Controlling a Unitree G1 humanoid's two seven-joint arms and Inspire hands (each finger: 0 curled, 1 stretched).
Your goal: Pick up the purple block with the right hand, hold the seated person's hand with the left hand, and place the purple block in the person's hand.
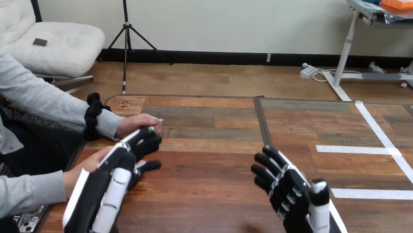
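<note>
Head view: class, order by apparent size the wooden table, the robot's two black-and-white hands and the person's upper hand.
1. Wooden table.
2. Robot's black-and-white left hand and right hand: alike, unranked.
3. Person's upper hand, though farther from the camera.

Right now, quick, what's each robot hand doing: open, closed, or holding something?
Left hand: lies over the person's lower hand; whether it grips cannot be told.
Right hand: open, holding nothing.
</note>
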